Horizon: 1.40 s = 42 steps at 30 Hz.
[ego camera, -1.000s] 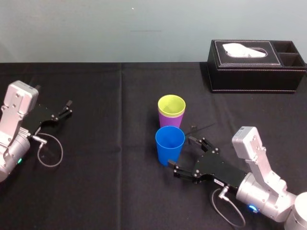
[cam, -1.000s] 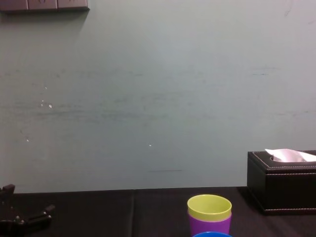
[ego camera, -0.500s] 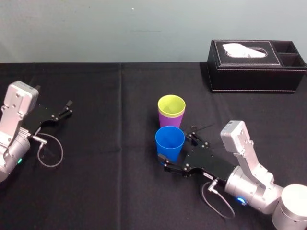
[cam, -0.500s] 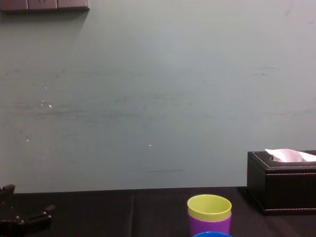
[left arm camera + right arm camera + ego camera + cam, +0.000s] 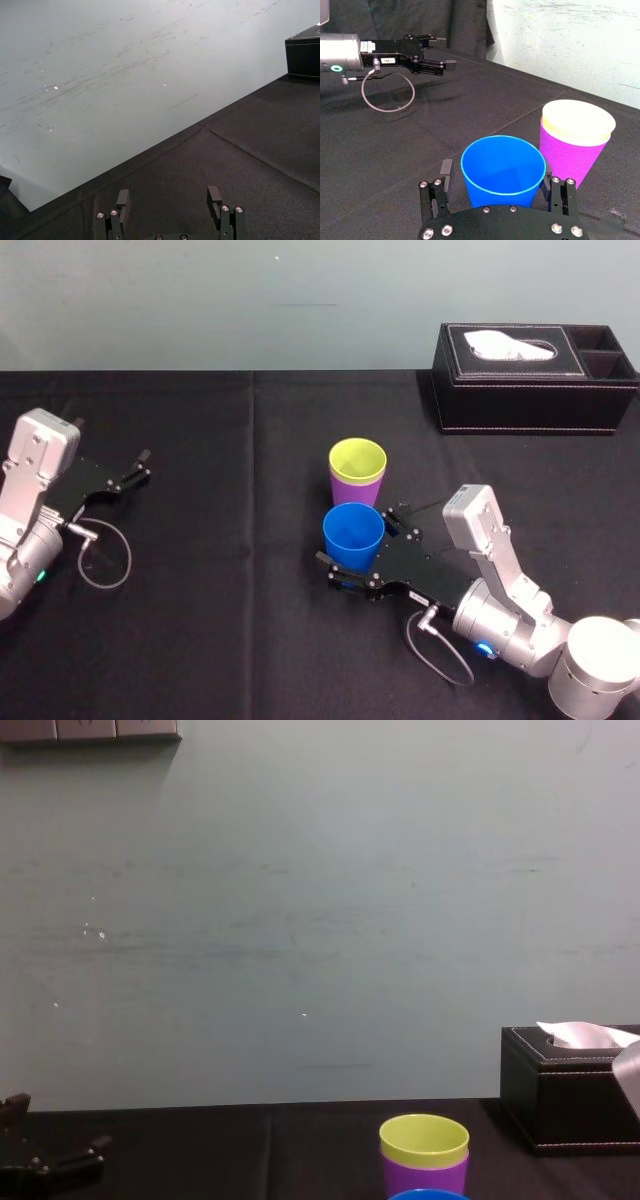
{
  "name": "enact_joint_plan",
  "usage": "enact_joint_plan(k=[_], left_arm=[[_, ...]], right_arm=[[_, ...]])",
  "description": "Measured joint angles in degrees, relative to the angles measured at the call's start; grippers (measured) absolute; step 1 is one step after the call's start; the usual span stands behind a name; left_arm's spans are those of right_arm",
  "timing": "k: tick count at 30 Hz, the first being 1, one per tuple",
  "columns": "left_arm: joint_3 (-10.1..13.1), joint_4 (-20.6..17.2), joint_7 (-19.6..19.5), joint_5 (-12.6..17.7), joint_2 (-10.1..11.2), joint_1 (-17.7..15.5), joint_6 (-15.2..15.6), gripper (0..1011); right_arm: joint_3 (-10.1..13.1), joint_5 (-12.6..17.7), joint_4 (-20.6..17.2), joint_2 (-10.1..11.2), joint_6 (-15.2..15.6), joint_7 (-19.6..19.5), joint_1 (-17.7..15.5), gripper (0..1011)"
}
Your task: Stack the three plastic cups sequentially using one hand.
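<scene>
So far, the right gripper [image 5: 366, 548], fingers spread, brackets the blue cup [image 5: 353, 536], which stands just before the purple cup [image 5: 355, 491] already holding the yellow-green cup [image 5: 358, 461]. One nesting looks done; gripping, lifting and stacking the blue one remains. The left gripper [image 5: 138, 468] lies parked at far left, spread.

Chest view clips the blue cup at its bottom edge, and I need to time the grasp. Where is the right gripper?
Observer: The right gripper is open, with one finger on each side of the blue cup.
Operator: Is that cup upright?
Observer: Yes, it stands upright on the black table, on the robot's side of the purple cup that holds the yellow-green cup.
Operator: And the other arm?
Observer: The left gripper is open with nothing between its fingers, parked at the table's left.
</scene>
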Motion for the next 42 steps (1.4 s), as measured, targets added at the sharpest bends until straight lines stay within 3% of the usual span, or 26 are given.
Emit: enact_joint_plan(k=[22,32,42], left_arm=[[0.0,0.0,0.0,0.0,0.0,0.0,0.0,1011],[0.0,0.0,0.0,0.0,0.0,0.0,0.0,1011],[0.0,0.0,0.0,0.0,0.0,0.0,0.0,1012]], right_arm=[[0.0,-0.2,0.5,-0.2,-0.3,-0.4,0.2,998],[0.0,-0.2,0.5,-0.2,-0.2,-0.3,0.2,777],[0.0,-0.2,0.4,-0.2,-0.2,-0.4,0.2,735]])
